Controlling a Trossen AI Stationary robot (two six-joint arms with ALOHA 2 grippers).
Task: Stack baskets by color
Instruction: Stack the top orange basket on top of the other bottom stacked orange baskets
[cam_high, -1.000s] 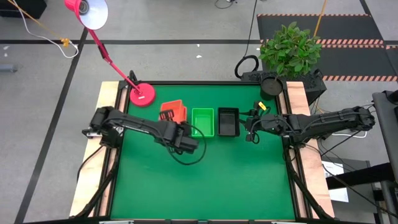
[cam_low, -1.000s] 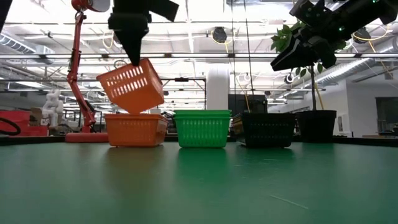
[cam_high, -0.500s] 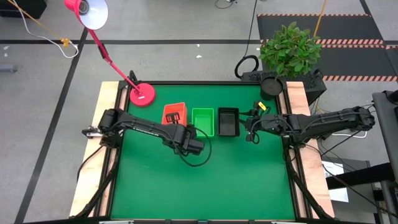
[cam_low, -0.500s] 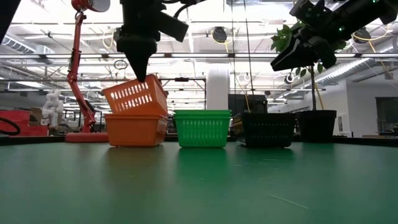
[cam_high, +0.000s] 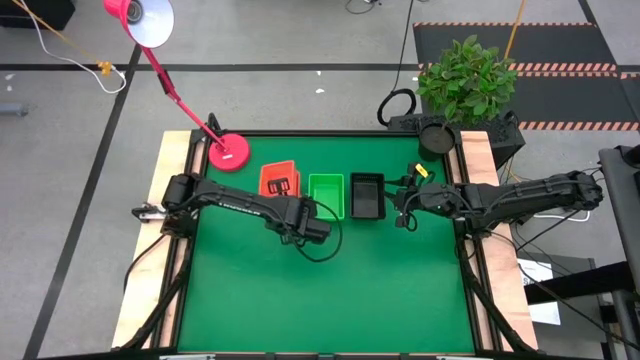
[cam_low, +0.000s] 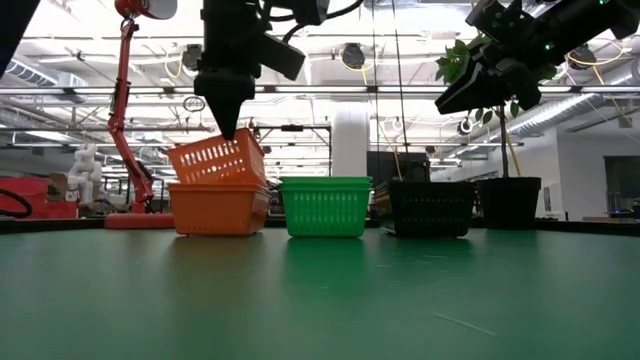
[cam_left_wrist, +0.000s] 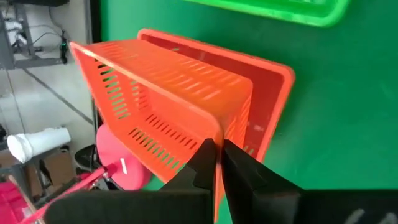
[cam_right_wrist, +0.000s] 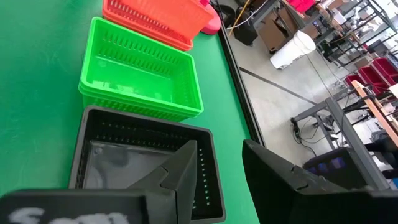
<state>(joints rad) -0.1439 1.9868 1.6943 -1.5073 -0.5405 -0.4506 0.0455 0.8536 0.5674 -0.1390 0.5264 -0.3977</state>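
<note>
Over the orange stack (cam_low: 218, 208), your left gripper (cam_low: 226, 127) pinches the tilted top orange basket (cam_low: 219, 161) by its rim; right gripper (cam_low: 470, 85) hovers, jaws partly open, above the black baskets (cam_low: 431, 208).

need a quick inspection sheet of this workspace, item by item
surface: green table, bare toward the front
job's things: orange basket tilted, partly nested in the orange stack; green stack and black stack beside it in a row
clutter: pink lamp base at the back left corner
grippers: left gripper shut on the tilted basket's rim; right gripper open above the black stack
cables: loop on the left arm
surroundings: potted plant; workshop beyond
</note>
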